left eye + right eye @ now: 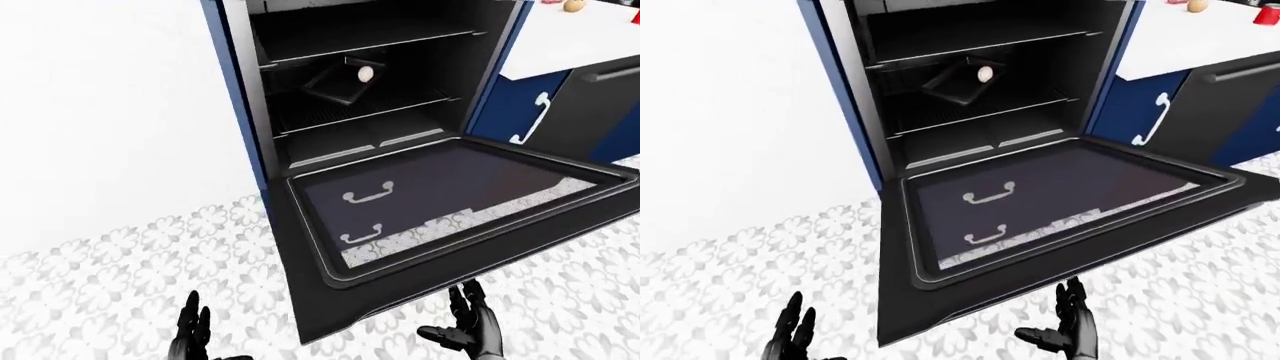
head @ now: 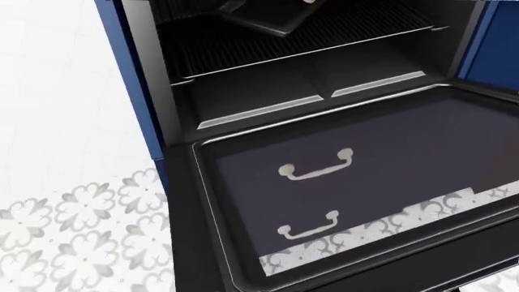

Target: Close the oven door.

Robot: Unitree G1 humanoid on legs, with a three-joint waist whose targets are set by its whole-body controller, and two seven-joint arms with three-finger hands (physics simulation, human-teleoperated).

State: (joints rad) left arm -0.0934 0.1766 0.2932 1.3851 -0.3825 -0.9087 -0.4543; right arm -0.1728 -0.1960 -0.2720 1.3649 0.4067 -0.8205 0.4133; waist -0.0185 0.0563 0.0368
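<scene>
The oven door (image 1: 440, 202) lies flat and wide open, its outer edge just above the right hand (image 1: 470, 330), which is nearer than the left hand (image 1: 192, 337), both with fingers spread.

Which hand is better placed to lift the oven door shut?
Right, probably. The right hand is open just below the oven door's lower edge; the left hand is off to the left over floor tiles, clear of the door.

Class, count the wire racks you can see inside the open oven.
2. The upper rack spans the cavity near the top; the lower rack sits beneath it, carrying the dark tray with an egg. Any above the view's top are hidden.
</scene>
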